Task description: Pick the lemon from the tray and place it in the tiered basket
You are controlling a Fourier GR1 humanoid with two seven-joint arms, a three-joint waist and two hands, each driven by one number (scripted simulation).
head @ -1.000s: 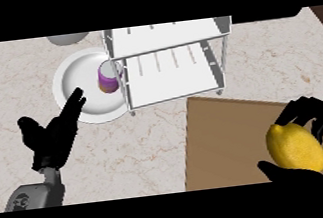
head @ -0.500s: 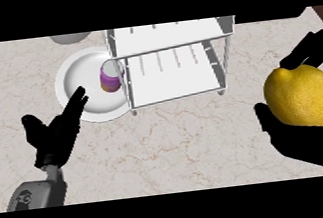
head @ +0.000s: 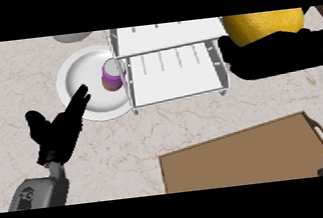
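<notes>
Your R hand (head: 277,55), at 2 o'clock: curled under the lemon (head: 262,25), held just beside the tiered basket (head: 175,74) rim, off the tray (head: 237,157) at 5. L hand (head: 57,128), 8 o'clock: fingers straight, resting. Plate (head: 87,86) w/ purple cup (head: 112,76) at 10.

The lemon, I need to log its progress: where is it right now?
In the head view the lemon is at the upper right, held in the right hand just beside the right edge of the tiered basket, clear of the tray.
</notes>
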